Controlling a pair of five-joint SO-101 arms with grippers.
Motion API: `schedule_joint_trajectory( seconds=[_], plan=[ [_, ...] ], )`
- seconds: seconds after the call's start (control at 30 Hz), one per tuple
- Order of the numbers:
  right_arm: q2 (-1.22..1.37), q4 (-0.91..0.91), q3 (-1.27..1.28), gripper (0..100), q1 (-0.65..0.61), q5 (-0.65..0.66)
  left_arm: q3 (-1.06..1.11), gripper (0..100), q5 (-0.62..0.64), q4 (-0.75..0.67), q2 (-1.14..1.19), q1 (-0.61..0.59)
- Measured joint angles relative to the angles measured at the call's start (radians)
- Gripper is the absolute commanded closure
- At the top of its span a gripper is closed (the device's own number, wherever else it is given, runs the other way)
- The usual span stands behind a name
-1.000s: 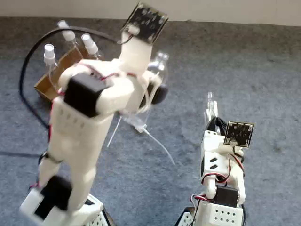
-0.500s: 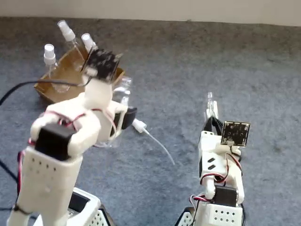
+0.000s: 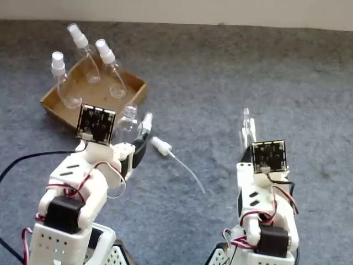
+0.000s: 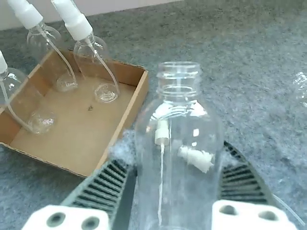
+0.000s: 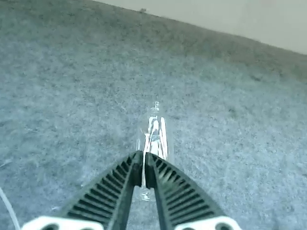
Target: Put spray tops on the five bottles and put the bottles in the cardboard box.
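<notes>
My left gripper [image 3: 133, 139] is shut on a clear bottle [image 3: 127, 120] with no top, held upright just in front of the cardboard box [image 3: 54, 106]. In the left wrist view the open-necked bottle [image 4: 177, 139] stands between the fingers, with the box [image 4: 130, 109] behind it. Three bottles with spray tops [image 3: 113, 73] stand in the box. A loose spray top [image 3: 160, 146] with a long tube lies on the carpet beside the held bottle. My right gripper [image 5: 144, 157] is shut above a narrow clear bottle-like thing [image 5: 154, 125], also visible from above [image 3: 246, 120].
Grey carpet covers the whole floor, with a pale wall along the far edge. The neck of another clear bottle [image 4: 301, 87] shows at the edge of the left wrist view. Open carpet lies between the two arms and to the right of the box.
The left arm has drawn back from high beside the box and come down toward its base, carrying the bottle with it. The right arm has barely shifted.
</notes>
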Motion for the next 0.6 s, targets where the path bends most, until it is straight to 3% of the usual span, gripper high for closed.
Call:
schedule_joint_trajectory(
  seconds=[0.27, 0.47, 0.6],
  plan=[
    [0.414, 0.069, -0.298, 98.8, -0.023, 0.005, 0.031, 92, 0.0, -0.003, -0.061, -0.017],
    [0.756, 0.098, -0.489, 98.8, -0.152, 0.005, 0.051, 92, 0.0, -0.008, -0.129, -0.181],
    [0.973, 0.098, -0.6, 98.8, -0.252, 0.005, 0.126, 92, 0.003, -0.028, -0.163, -0.212]
  ],
)
